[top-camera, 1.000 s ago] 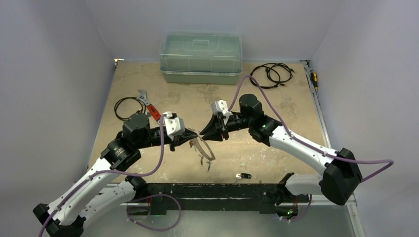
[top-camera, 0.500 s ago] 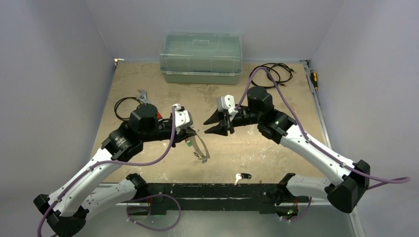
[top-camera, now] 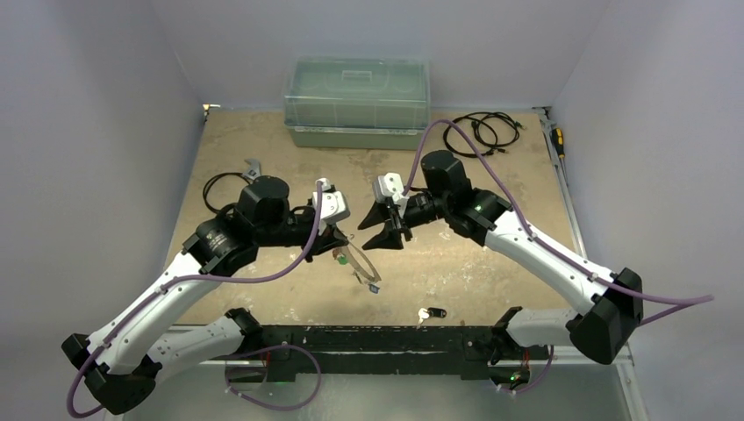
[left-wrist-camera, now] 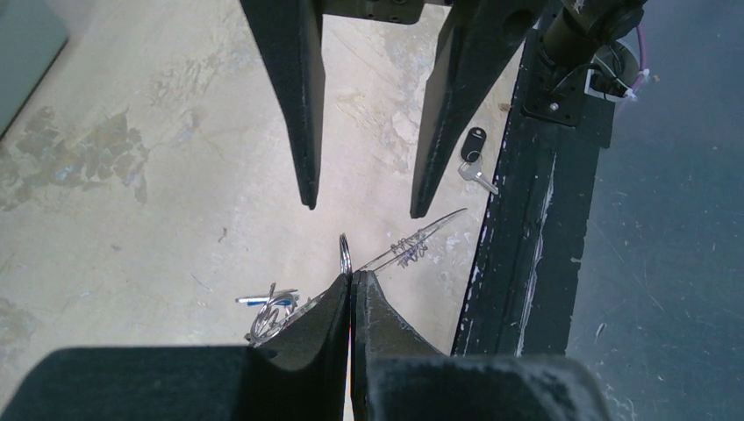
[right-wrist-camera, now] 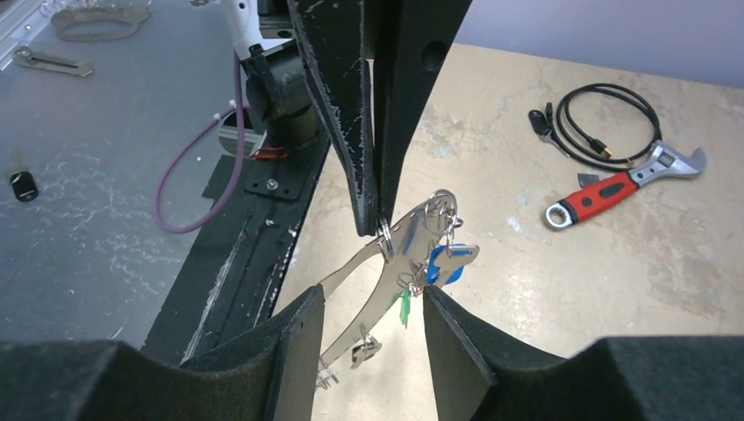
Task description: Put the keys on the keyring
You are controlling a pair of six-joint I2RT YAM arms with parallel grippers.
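Note:
The keyring point(right-wrist-camera: 373, 267), a flat silver crescent, hangs tilted above the table; in the top view the keyring point(top-camera: 361, 266) slopes down to the right. My left gripper point(top-camera: 342, 235) is shut on it, pinching a small ring at its upper end point(left-wrist-camera: 345, 254). Several keys hang from it, among them a blue-tagged key point(right-wrist-camera: 447, 261), a green tag point(right-wrist-camera: 403, 308) and a plain one lower down point(right-wrist-camera: 362, 348). My right gripper point(right-wrist-camera: 373, 303) is open, its fingers point(right-wrist-camera: 298, 346) just short of the crescent without touching it. A black-tagged key point(top-camera: 432, 313) lies alone on the table.
A clear lidded box point(top-camera: 357, 101) stands at the back. Black cables point(top-camera: 481, 132) lie back right, and another cable point(top-camera: 221, 188) by a red-handled wrench point(right-wrist-camera: 627, 184) at the left. The black front rail point(top-camera: 377, 338) runs just in front of the loose key.
My right gripper has opened wider, drawn back briefly, then returned close to the keyring. The left arm has shifted slightly right and up, keeping its hold on the keyring.

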